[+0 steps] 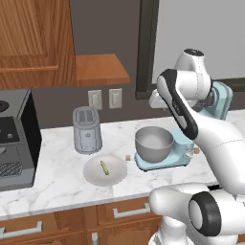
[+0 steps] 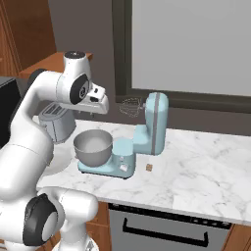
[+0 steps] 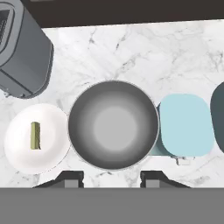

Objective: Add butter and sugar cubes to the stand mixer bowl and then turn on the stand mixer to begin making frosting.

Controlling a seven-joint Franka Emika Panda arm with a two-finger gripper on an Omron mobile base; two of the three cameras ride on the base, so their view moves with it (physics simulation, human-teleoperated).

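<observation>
Half-parted, seemingly empty gripper point(image 3: 112, 178) hangs above round brushed-steel stand mixer bowl point(image 3: 113, 124).

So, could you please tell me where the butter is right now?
The butter lies on the white plate on the counter, in front of the toaster and left of the stand mixer bowl in the left base view.

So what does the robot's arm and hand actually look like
The arm is glossy white with rounded, bulbous segments and black bands and round caps at the joints. The hand ends in two small dark finger tips with grey pads. No cables show.
</observation>
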